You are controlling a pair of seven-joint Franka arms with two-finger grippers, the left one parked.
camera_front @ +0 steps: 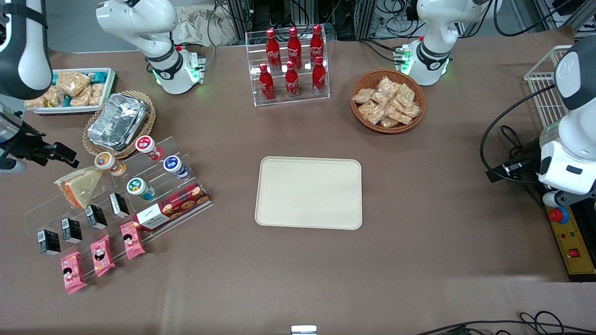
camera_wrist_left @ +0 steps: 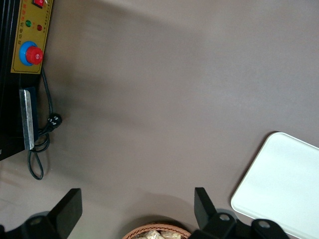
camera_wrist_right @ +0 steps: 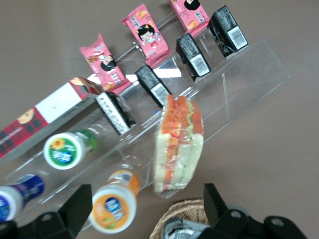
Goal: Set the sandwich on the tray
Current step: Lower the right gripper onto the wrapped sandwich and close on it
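Front view, nearest items first: three pink snack packets [camera_front: 100,255] lie on the brown table [camera_front: 419,260] at the lowest step of a clear acrylic stepped rack [camera_front: 116,195], toward the working arm's end of the table. Four small black cartons [camera_front: 84,221] stand one step up, and a red cookie box [camera_front: 172,206] lies beside them. The tray [camera_front: 308,192] sits bare and flat near the table's centre, well apart from the rack, at about three o'clock from it as this view shows it.

Farther up the rack, four small round-lidded cups [camera_front: 139,165] stand in a group. The sandwich [camera_front: 80,186] leans on the upper step, just beside the orange-lidded cup; its wrapped wedge shows red, white and green layers in the right wrist view [camera_wrist_right: 178,144].

The gripper [camera_front: 58,156] hovers well above the sandwich, at roughly eleven o'clock from it, not touching. Its jaws are released: the two black fingers [camera_wrist_right: 75,206] stand spread wide with nothing between them.

Farther still, a wicker basket [camera_front: 118,123] holds foil packs, with a white bin [camera_front: 70,90] of snacks next. A rack of red cola bottles [camera_front: 291,63] and a second snack basket [camera_front: 387,101] stand farthest.
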